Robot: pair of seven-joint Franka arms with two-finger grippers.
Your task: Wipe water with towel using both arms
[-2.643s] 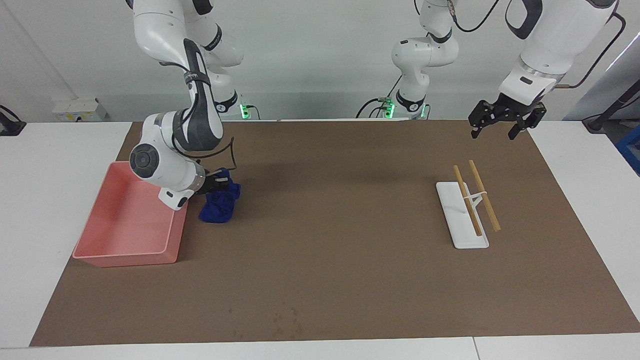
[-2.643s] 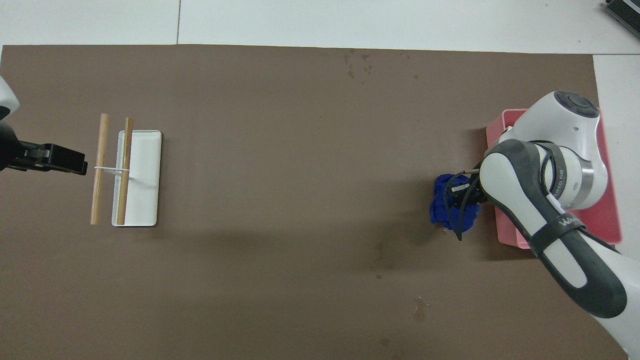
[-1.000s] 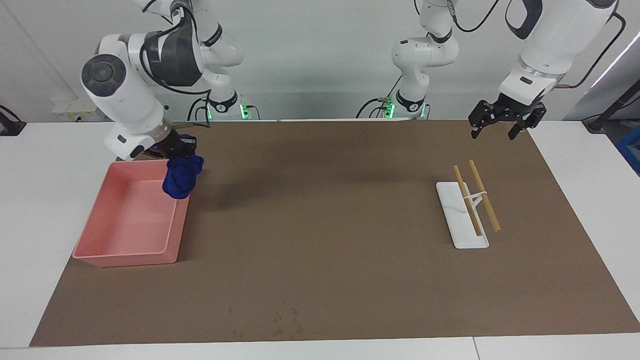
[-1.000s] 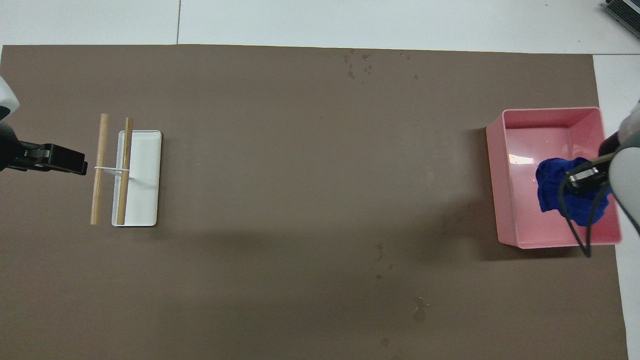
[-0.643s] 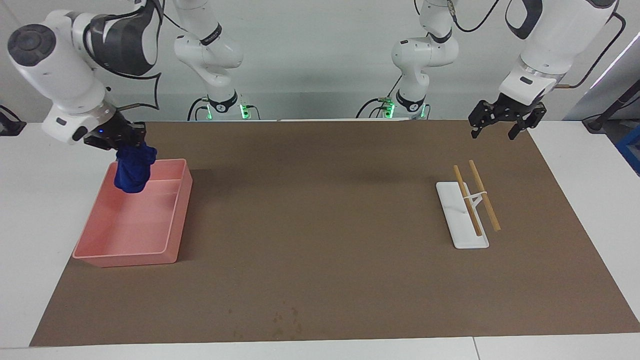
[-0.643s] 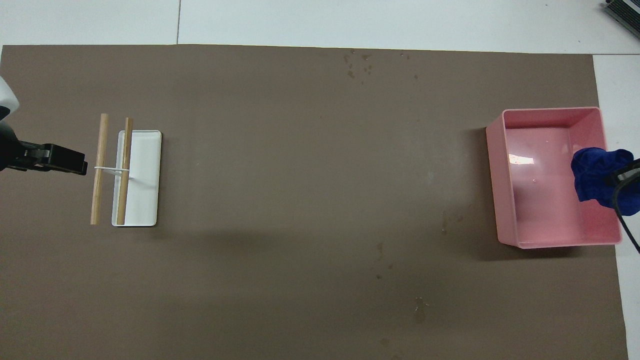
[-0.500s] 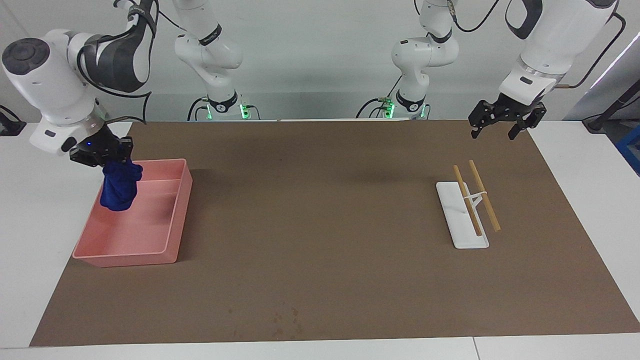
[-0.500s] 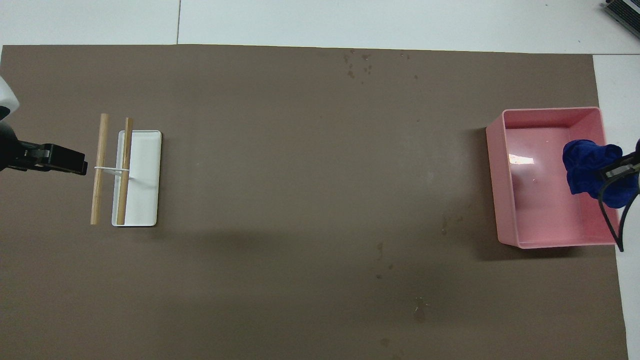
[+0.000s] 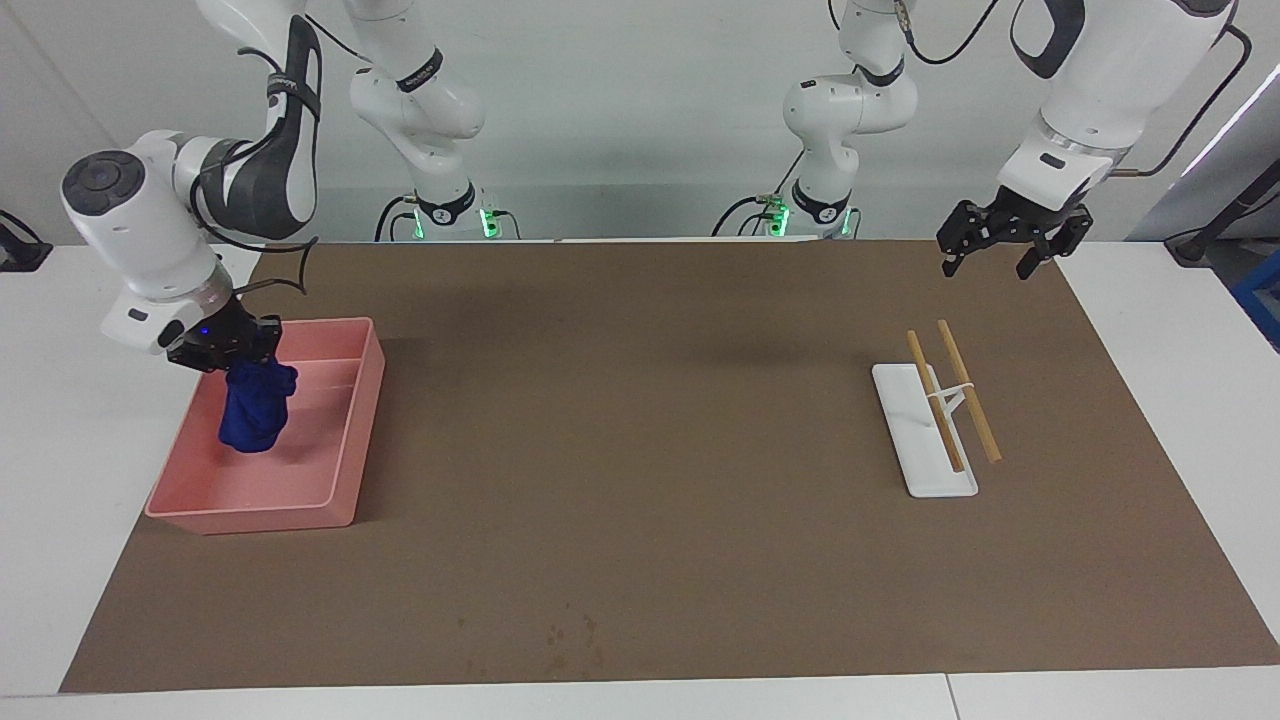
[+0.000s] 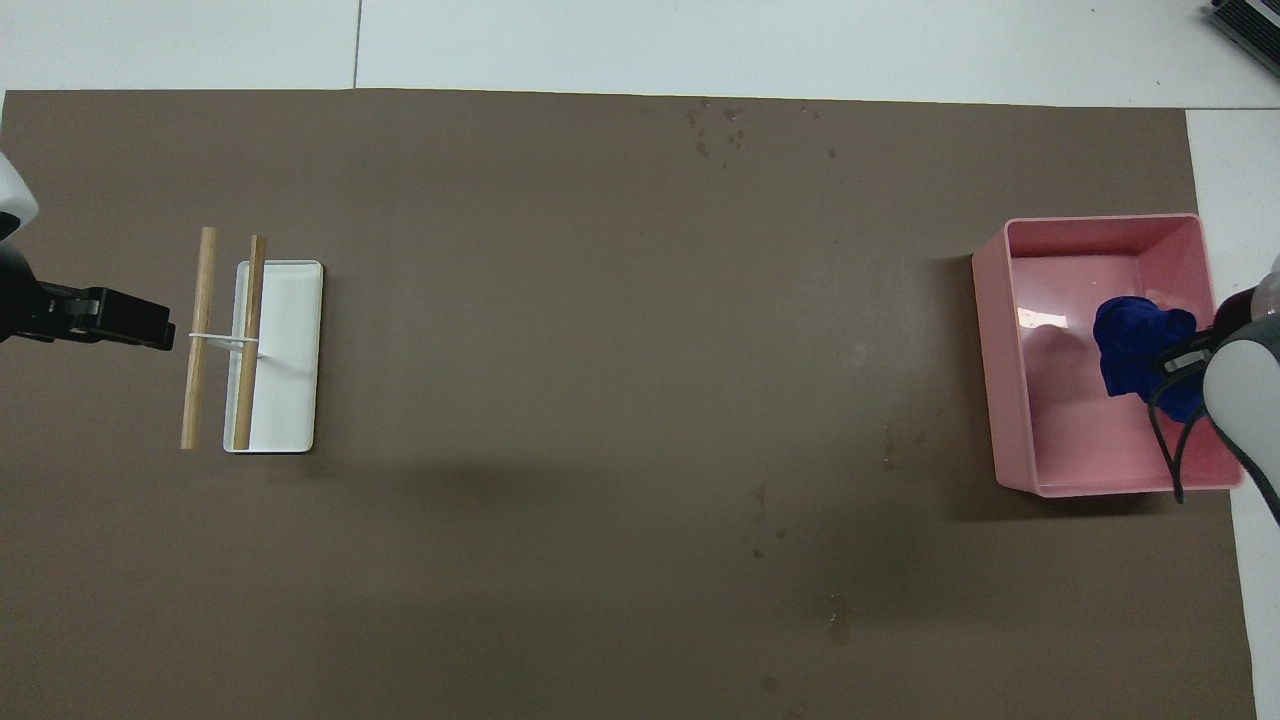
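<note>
- Right pincer [image 9: 232, 352]: over the pink bin [image 9: 345, 440] at the right arm's end of the bench, closed on the top of the towel [image 9: 256, 410].
- Towel: a bunched navy cloth hanging from the pincer inside the bin's walls. The facing view shows its lower end close to the bin floor; whether it touches cannot be told. In the overhead view the towel [image 10: 1140, 350] lies within the bin outline [image 10: 1010, 350].
- Left pincer [image 9: 1005, 250]: waiting in the air over the mat edge at the left arm's end, its fingers spread apart and holding nothing. In the overhead view only its dark tip [image 10: 120, 320] shows, beside the white tray [image 9: 915, 440].
- White tray: carries two wooden sticks [image 9: 950, 395] joined by a thin white band, well apart from the bin.
- Brown mat [image 9: 640, 450]: shows small dark blotches near the edge farthest from the robots and a few faint marks nearer the robots. No distinct streak of water can be picked out.
- Handling, as judged: the towel looks light, soft and limp, so it will sag and fold under its own weight. A pinch on a thick gathered fold should hold better than one on a loose edge. Damp cloth may cling to the bin wall or to the fingers when released.
- Stage, as judged: the towel appears to be on its way into the bin.
</note>
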